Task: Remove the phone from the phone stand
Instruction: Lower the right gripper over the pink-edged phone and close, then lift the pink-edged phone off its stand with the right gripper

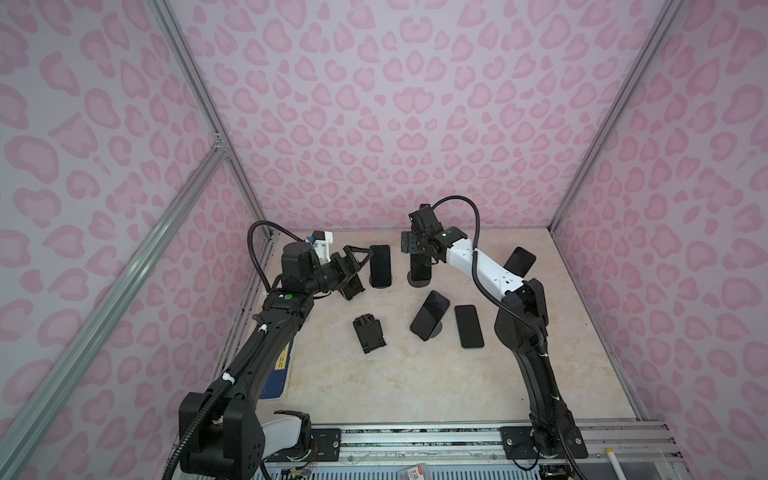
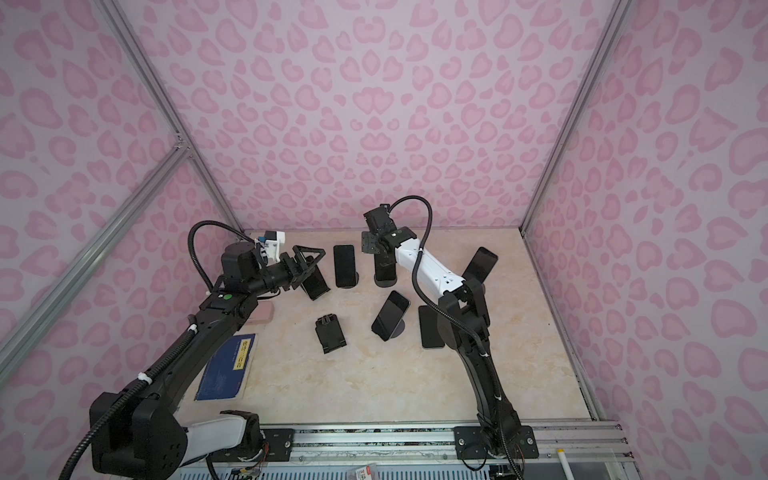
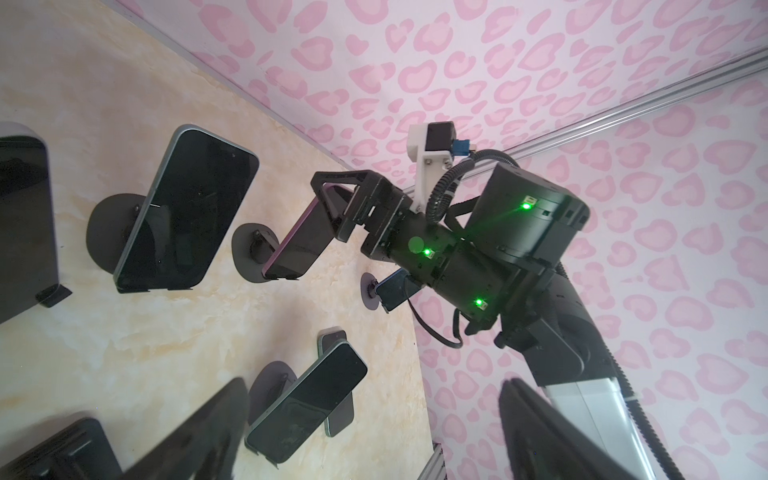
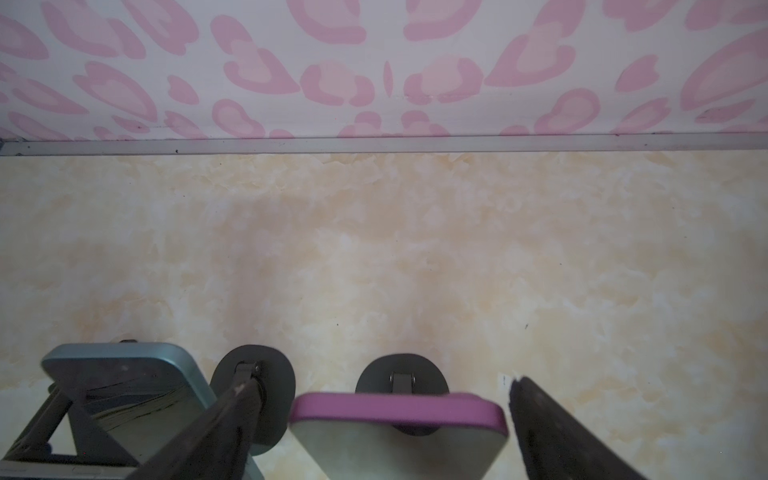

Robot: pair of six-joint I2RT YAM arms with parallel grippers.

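Observation:
A purple-edged phone (image 4: 399,436) leans upright on a black round-based phone stand (image 4: 401,376) at the back middle of the table, seen in both top views (image 1: 419,272). My right gripper (image 4: 384,399) comes down over its top edge, jaws open, one finger (image 4: 208,432) on each side with a gap to the phone. In the left wrist view the phone (image 3: 299,241) shows with the right gripper (image 3: 322,199) round its upper end. My left gripper (image 1: 358,266) hovers open and empty at the back left, its fingers (image 3: 540,432) wide apart.
Other dark phones sit on stands: one under the left gripper (image 1: 351,287), a teal one (image 1: 380,266), one mid-table (image 1: 430,316), one far right (image 1: 519,261). A phone (image 1: 469,326) lies flat. An empty folding stand (image 1: 369,334) lies near the middle. Pink walls enclose the table.

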